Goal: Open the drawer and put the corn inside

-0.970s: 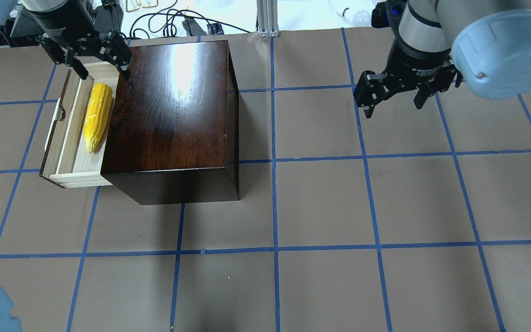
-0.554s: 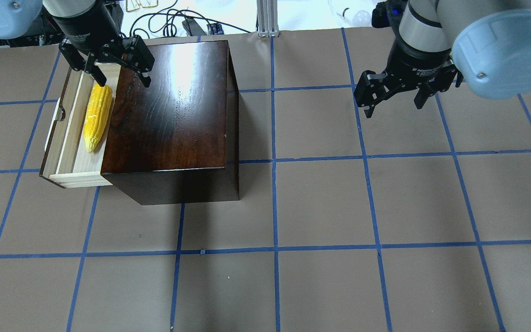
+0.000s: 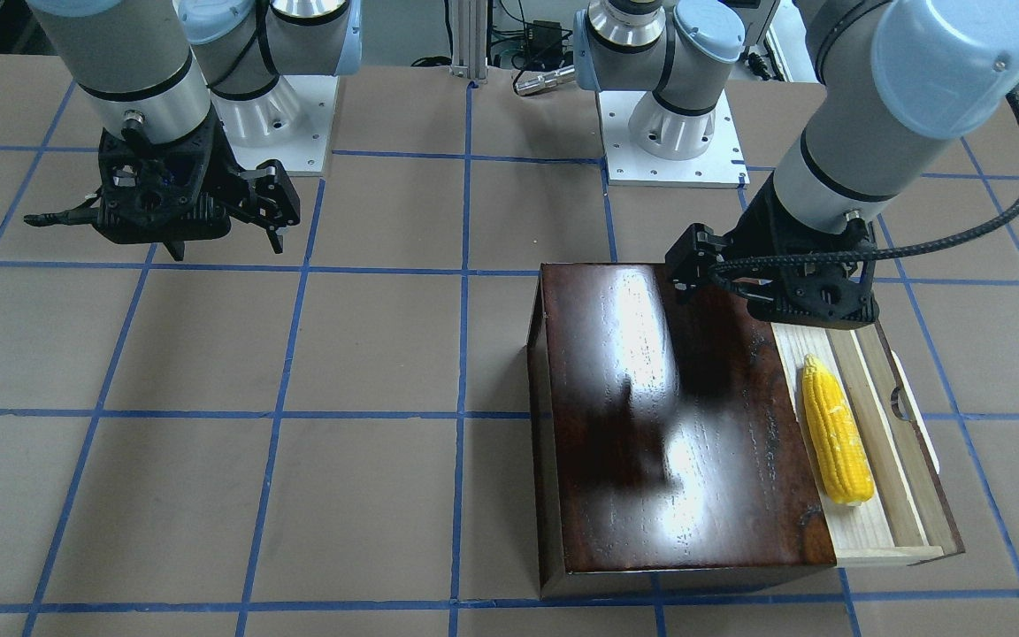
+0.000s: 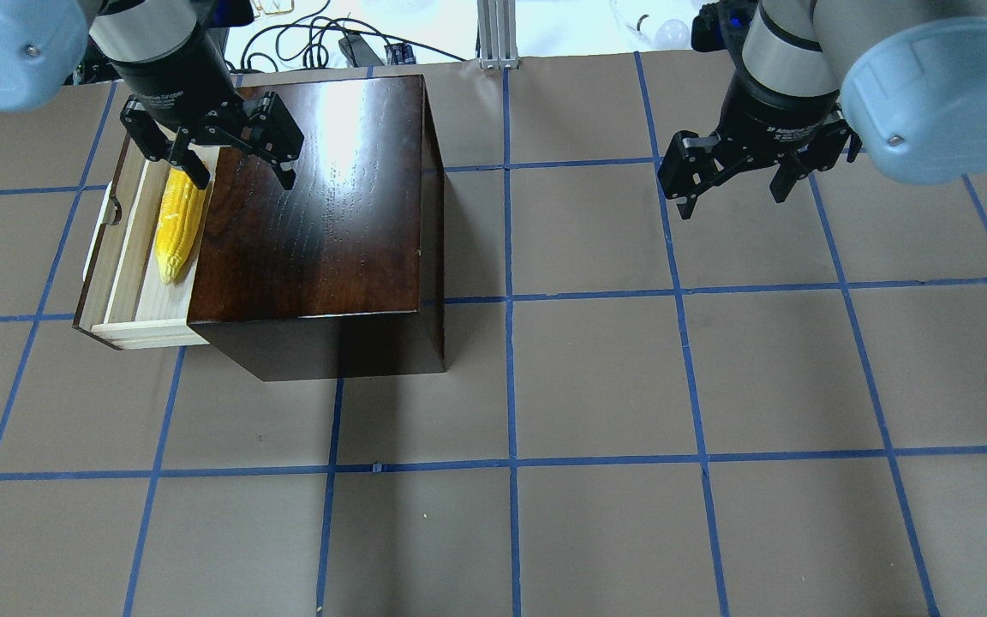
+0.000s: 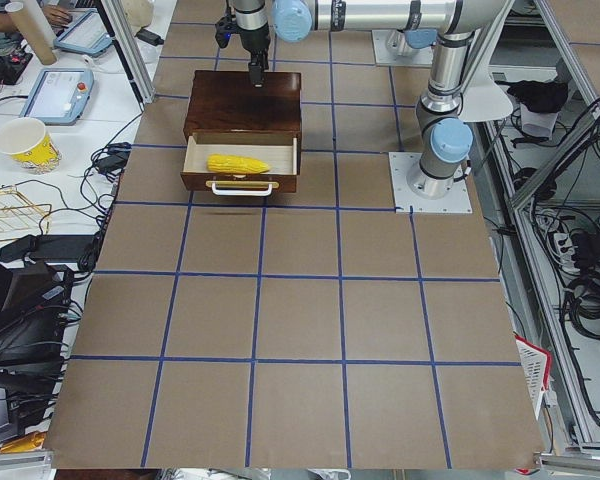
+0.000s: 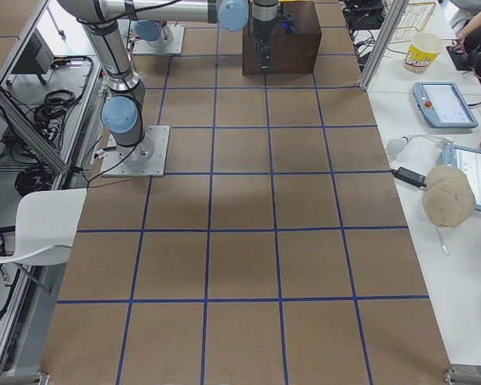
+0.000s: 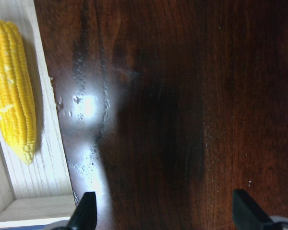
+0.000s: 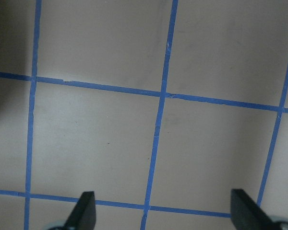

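The drawer [image 4: 129, 257] stands pulled out of the dark brown box [image 4: 322, 206], with its white handle [image 4: 102, 224] on the outer side. The yellow corn [image 4: 178, 227] lies inside the drawer along the box edge; it also shows in the front view [image 3: 837, 433] and the left wrist view [image 7: 12, 91]. My left gripper [image 4: 245, 180] is open and empty, hovering over the box top's edge beside the corn's narrow end. My right gripper [image 4: 733, 201] is open and empty above bare table far to the right.
The table is brown paper with a blue tape grid [image 4: 511, 463]. Cables and a metal post [image 4: 493, 34] lie beyond the far edge. The arm bases [image 3: 669, 124] stand behind the box in the front view.
My left gripper has moved right and slightly nearer, from over the drawer's far end to over the box top's edge. The corn, drawer and right arm have not moved.
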You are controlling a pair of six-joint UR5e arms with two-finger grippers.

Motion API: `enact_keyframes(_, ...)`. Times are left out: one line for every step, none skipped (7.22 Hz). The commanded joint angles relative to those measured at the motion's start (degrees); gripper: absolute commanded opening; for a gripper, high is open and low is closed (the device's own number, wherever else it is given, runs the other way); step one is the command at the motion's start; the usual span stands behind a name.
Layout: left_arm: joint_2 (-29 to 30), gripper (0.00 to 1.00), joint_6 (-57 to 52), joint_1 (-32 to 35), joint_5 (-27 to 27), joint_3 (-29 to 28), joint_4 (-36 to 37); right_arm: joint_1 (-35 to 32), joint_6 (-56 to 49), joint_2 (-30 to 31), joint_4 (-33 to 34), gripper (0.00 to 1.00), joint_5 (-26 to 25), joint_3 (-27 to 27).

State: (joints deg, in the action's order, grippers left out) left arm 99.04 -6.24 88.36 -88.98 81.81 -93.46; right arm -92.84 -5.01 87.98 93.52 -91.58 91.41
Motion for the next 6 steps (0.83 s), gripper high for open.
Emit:
enact_keyframes(-1.6,1.0,0.2,0.2,0.0,1.2,0.0,0.1,0.0,0.0,0.0,1.0,0.0,0.0)
enact_keyframes(-2.1,1.0,0.2,0.2,0.0,1.9,0.0,-0.1,0.0,0.0,0.0,1.0,0.0,0.0)
enact_keyframes(-2.4,1.0,0.2,0.2,-0.1,3.0,0.1,-0.1,0.0,0.0,0.0,1.0,0.0,0.0)
enact_keyframes(-2.6,1.0,0.2,0.2,0.1,3.5,0.6,-0.1,0.0,0.0,0.0,1.0,0.0,0.0)
enact_keyframes(-3.0,1.0,0.2,0.2,0.1,3.6,0.7,-0.1,0.0,0.0,0.0,1.0,0.0,0.0)
enact_keyframes(-3.3,1.0,0.2,0.2,0.2,3.6,0.7,-0.1,0.0,0.0,0.0,1.0,0.0,0.0)
